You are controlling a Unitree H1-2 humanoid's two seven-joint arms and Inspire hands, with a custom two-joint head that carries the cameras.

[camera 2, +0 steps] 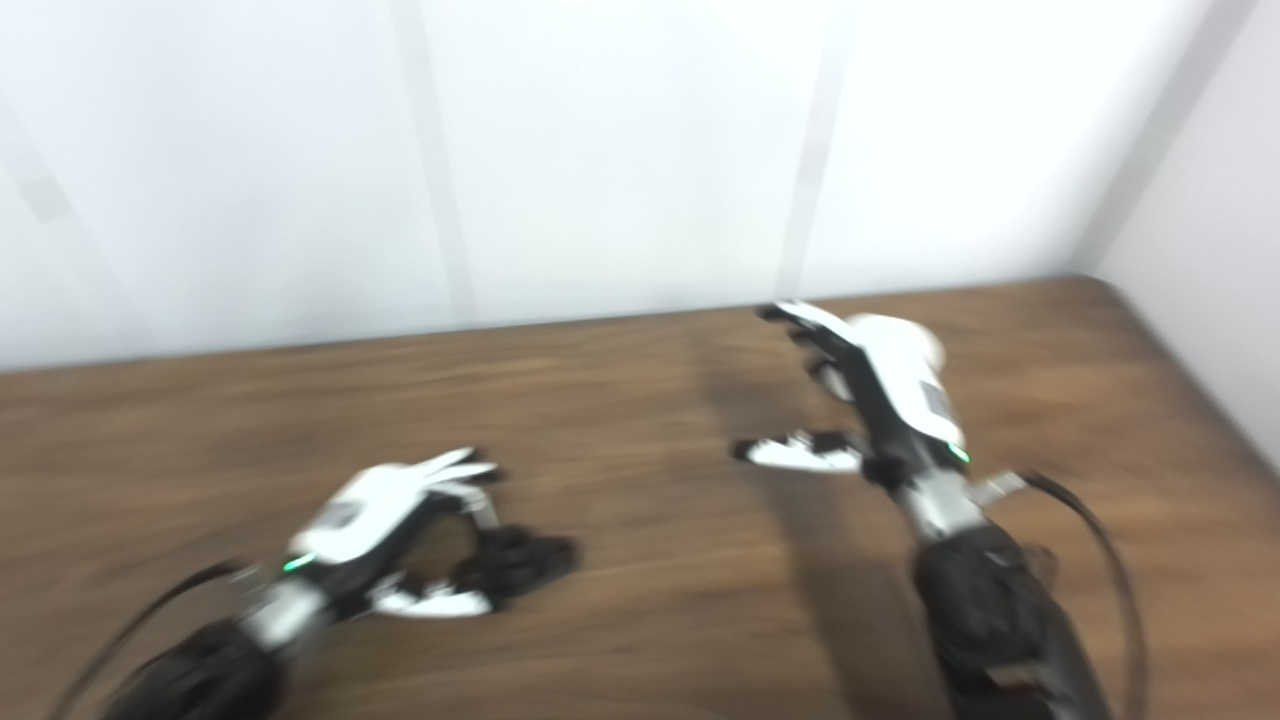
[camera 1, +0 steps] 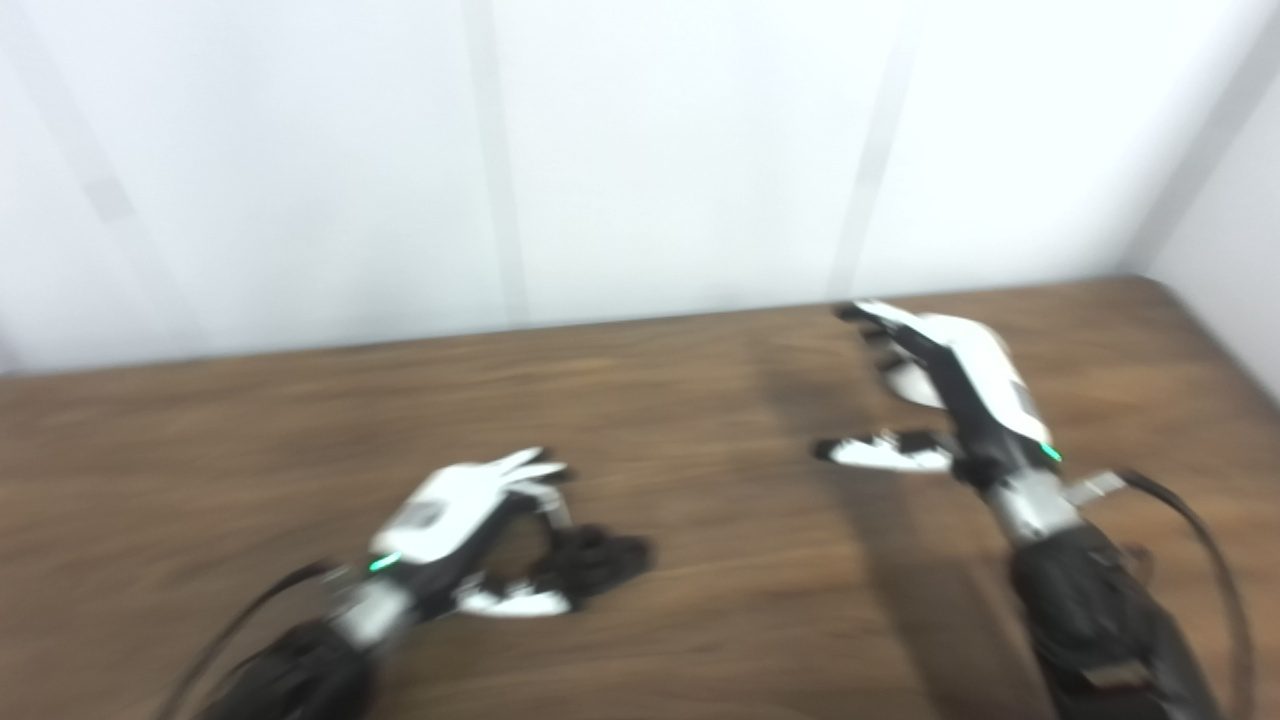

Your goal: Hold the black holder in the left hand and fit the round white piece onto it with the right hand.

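Brown tabletop (camera 1: 700,620): left hand (camera 1: 470,530) seemingly curled around the black holder (camera 1: 590,562), right hand (camera 1: 950,385) spread over the blurred round white piece (camera 1: 912,385).

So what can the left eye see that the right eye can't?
Only the left eye view: the round white piece shows plainly under the open right hand.

Only the right eye view: more of the side wall. The white piece is mostly hidden behind the hand there.

Both: the left hand at the black holder on the brown table, all blurry.
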